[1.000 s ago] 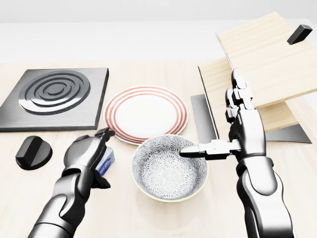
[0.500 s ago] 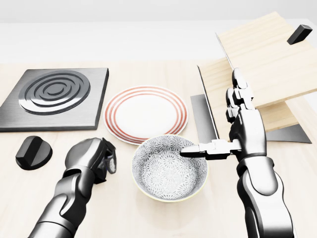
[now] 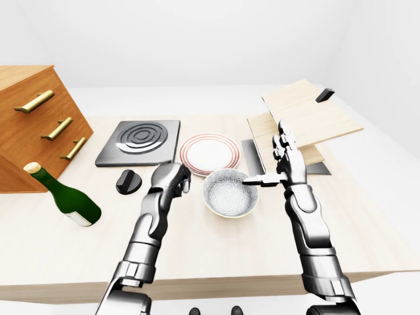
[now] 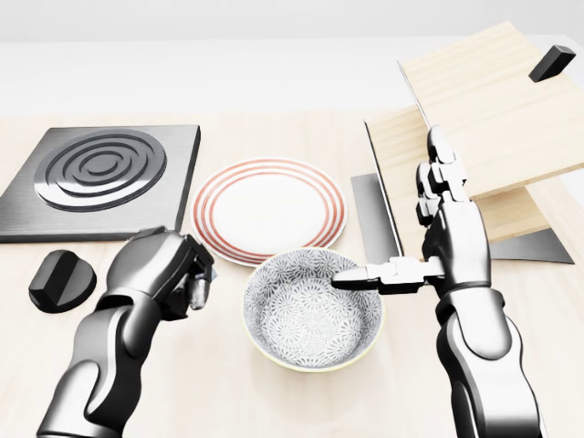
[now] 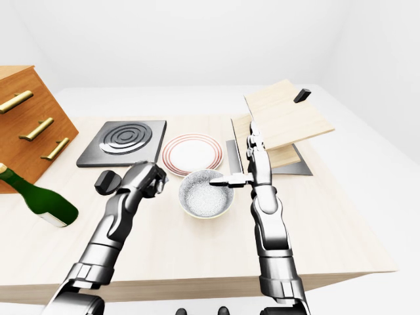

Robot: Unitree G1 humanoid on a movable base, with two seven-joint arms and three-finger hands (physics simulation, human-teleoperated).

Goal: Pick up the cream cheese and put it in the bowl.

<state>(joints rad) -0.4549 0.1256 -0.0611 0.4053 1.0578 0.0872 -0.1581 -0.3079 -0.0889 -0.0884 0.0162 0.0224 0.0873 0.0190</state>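
The left hand point(image 4: 169, 274) is curled into a fist just left of the bowl point(image 4: 313, 308); the cream cheese is hidden, presumably gripped inside. The right hand point(image 4: 429, 233) stands spread beside the rim. Released too early, the packet could miss and land on the bench point(image 4: 228, 383).

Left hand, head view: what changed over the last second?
The left hand rose and curled tighter; the blue-and-white cream cheese pack seen in its fingers a second ago is now almost hidden, only a sliver showing. It sits left of the bowl, not over it. The right hand, bowl and plate haven't moved.
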